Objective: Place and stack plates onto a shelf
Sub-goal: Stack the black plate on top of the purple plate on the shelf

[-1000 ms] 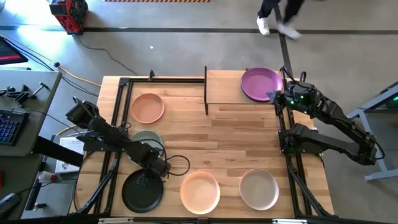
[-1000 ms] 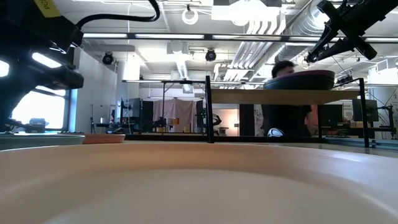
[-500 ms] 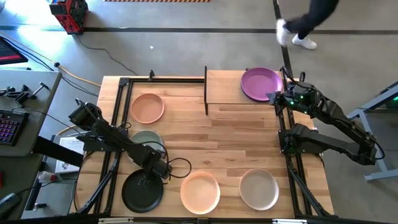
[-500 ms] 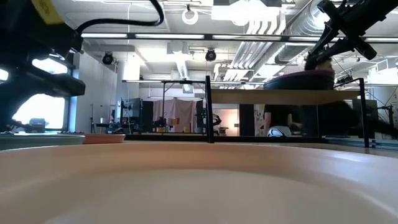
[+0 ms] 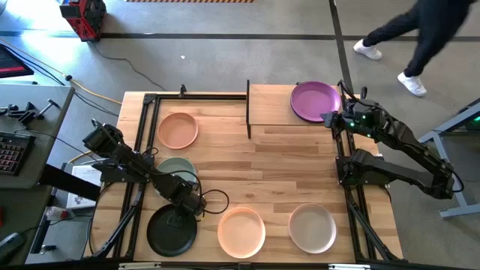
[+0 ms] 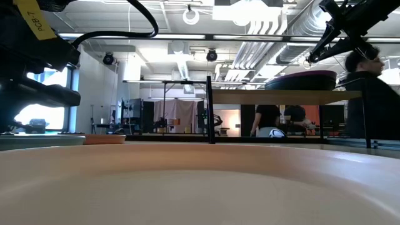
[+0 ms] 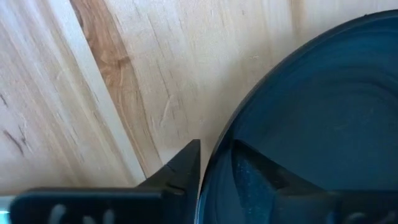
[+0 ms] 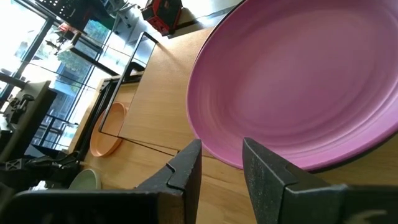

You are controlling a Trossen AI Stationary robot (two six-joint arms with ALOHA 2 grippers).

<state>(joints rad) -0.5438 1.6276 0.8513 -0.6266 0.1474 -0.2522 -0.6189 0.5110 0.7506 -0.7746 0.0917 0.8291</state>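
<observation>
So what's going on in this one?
Two arms are putting plates on a shelf. The purple plate already sits on it, and the right pincer is at that plate's rim, both fingers in front of the rim. The left pincer is down at the black plate at the table's near edge, its fingers straddling the rim. Peach, green and beige plates wait on the table.

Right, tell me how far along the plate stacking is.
Done: the purple plate sits on the shelf, with the right gripper open at its rim. In hand: the left gripper straddles the black plate's rim. Left: peach, green and beige plates on the table.
</observation>
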